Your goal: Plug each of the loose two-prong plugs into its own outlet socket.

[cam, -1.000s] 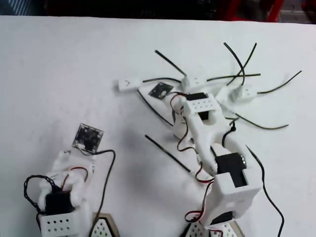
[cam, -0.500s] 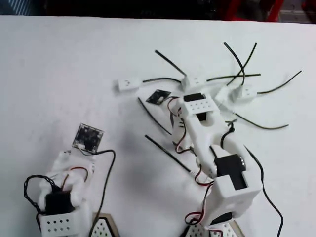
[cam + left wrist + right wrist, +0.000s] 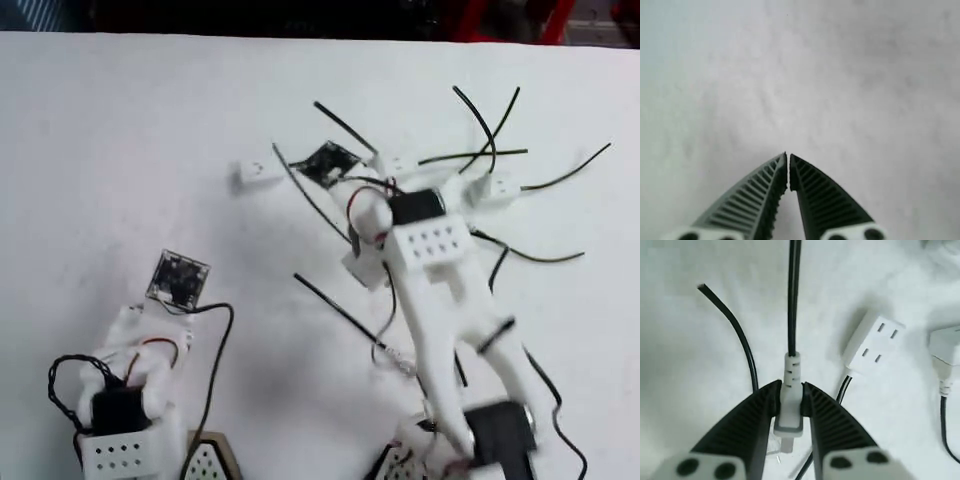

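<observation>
High cam: fixed overhead, looks down on the whole table (image 3: 120, 120), arm bases at near edge. Left wrist cam: close to bare tabletop, past left gripper (image 3: 788, 159). Right wrist cam: close behind right gripper (image 3: 789, 388) on plug (image 3: 789, 415), facing outlet socket (image 3: 873, 342). It shares the far-side cord cluster with high.

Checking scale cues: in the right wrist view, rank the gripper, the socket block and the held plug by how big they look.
Largest: right gripper, though nearness to the camera inflates it.
Next: socket block.
Smallest: plug, partly hidden in the grip, so less sure.
</observation>
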`<state>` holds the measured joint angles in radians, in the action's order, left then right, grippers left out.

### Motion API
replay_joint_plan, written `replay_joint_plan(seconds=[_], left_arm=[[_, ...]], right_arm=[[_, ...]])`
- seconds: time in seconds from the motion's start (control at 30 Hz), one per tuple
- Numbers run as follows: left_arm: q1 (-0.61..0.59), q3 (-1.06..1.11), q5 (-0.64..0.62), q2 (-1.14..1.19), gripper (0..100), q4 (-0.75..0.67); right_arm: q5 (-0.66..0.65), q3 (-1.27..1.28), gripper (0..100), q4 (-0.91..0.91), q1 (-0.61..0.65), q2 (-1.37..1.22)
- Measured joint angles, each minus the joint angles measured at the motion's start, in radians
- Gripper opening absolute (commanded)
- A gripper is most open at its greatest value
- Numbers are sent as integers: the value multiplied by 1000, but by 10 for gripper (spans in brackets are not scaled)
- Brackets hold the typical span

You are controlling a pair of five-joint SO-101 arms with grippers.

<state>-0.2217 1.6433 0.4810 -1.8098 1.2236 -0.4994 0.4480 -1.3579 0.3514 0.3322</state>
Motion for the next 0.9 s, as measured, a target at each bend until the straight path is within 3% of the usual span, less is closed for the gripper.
replay_joint_plan(seconds=[0.2, 0.4, 0.5, 0.7, 0.9], left_arm=[[0, 0, -15, 0, 46, -98], [0, 0, -196, 0, 220, -238], [0, 0, -301, 0, 221, -313], [3, 0, -373, 0, 218, -477], [130, 0, -381, 0, 218, -505]], right_arm=[[204, 180, 16, 121, 178, 247], [325, 390, 16, 365, 278, 451], [376, 474, 16, 480, 301, 517], [402, 623, 16, 612, 393, 601], [402, 729, 16, 649, 476, 704]])
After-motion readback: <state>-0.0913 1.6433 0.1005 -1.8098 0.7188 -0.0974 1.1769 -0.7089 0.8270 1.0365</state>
